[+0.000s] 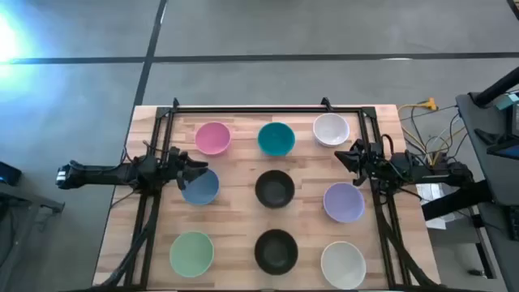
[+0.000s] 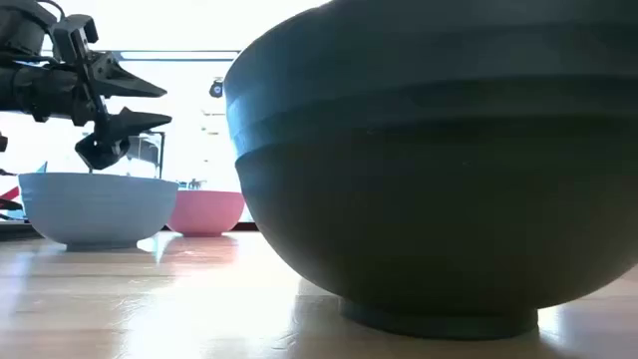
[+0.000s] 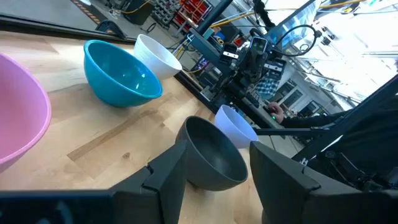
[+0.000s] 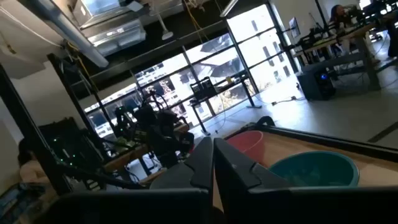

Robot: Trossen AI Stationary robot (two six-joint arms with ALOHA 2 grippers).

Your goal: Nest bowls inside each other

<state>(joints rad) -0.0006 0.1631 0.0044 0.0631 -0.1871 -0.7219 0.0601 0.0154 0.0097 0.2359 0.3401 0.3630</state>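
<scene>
Nine smooth round bowls (image 1: 276,188) unnested on wood – left gripper (image 1: 198,169) fingers apart, right gripper (image 1: 341,155) together

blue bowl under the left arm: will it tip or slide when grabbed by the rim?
The blue bowl looks rigid with a smooth rim, so it could slip. Its narrow foot under wide walls suggests it may tip if pushed high. The open left end effector hovers above it.

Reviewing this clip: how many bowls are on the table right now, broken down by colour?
pink bowl: 1
teal bowl: 1
blue bowl: 1
lavender bowl: 1
pale green bowl: 1
white bowls: 2
black bowls: 2
Total: 9, all separate, none nested.
</scene>
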